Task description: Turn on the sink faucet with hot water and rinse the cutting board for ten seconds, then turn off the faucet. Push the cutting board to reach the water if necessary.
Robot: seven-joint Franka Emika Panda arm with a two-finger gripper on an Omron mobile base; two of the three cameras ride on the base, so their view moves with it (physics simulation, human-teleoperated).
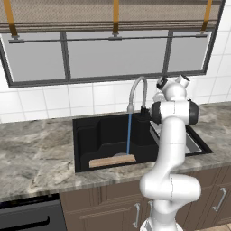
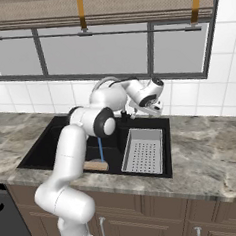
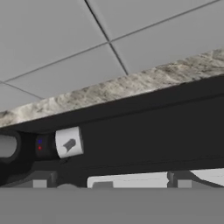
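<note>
In the left base view we saw the sink (image 1: 90, 135) at mid-frame, set into a mottled grey counter (image 1: 36, 153), with the faucet (image 1: 136, 92) arching up from its back rim just right of centre. The water (image 1: 128, 134) ran as a thin blue line straight down from the spout tip and met the cutting board (image 1: 112, 160), which lay flat along the basin's front edge, low in the frame.

In the right base view the board (image 2: 95, 165) showed as a small tan piece just left of the grey perforated tray (image 2: 142, 150), partly behind the arm's forearm.

In the hand view we found the gripper (image 3: 111, 183) at the bottom edge, its two dark tips set well apart, holding nothing. The faucet's small handle (image 3: 68, 142), a pale cylinder with red and blue dots beside it, sat at lower left, apart from both tips.
</note>
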